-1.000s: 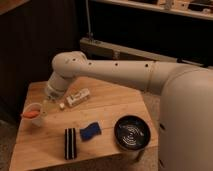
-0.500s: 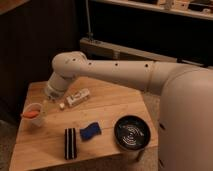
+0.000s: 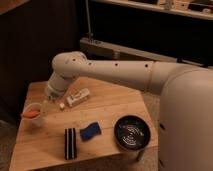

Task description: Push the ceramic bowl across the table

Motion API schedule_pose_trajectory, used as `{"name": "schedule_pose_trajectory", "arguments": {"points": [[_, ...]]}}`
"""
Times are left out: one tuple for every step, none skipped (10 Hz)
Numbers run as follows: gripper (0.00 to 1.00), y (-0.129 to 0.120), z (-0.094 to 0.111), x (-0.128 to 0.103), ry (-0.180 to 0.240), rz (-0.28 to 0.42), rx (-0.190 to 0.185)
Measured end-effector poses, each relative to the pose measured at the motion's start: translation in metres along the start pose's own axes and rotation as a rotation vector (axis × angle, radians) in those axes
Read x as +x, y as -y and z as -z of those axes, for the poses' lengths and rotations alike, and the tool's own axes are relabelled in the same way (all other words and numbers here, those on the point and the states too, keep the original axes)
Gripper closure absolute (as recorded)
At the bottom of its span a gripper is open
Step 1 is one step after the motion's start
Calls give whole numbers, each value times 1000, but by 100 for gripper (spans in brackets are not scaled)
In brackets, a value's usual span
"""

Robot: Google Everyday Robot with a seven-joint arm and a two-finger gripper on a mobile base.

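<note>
The ceramic bowl (image 3: pixel 131 133), black and glossy with pale rings inside, sits at the near right corner of the light wooden table (image 3: pixel 112 107). My white arm reaches from the right across the table and bends down at the far left. The gripper (image 3: pixel 46 104) hangs high over the left side of the table, just right of a small white cup, far from the bowl. It is open with nothing in it.
A white cup (image 3: pixel 33 113) with orange contents stands at the left edge. A white bottle (image 3: pixel 78 97) lies on its side near the gripper. A blue sponge (image 3: pixel 90 132) and a black striped block (image 3: pixel 70 143) lie near the front edge.
</note>
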Motion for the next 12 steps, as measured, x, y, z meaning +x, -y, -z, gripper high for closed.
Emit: {"name": "schedule_pose_trajectory", "arguments": {"points": [[40, 1, 0, 4, -18, -19, 11], [40, 0, -1, 16, -56, -64, 22], [40, -2, -2, 32, -83, -103, 28], [40, -6, -3, 54, -110, -152, 34], [40, -11, -3, 77, -131, -196, 36], [40, -18, -2, 109, -154, -252, 40], [40, -25, -3, 139, -172, -305, 39], [40, -32, -2, 170, -187, -359, 37], [40, -41, 1, 208, -202, -427, 39], [40, -47, 5, 231, -213, -469, 43], [40, -53, 12, 256, -224, -515, 49], [40, -59, 21, 285, -235, -572, 58]]}}
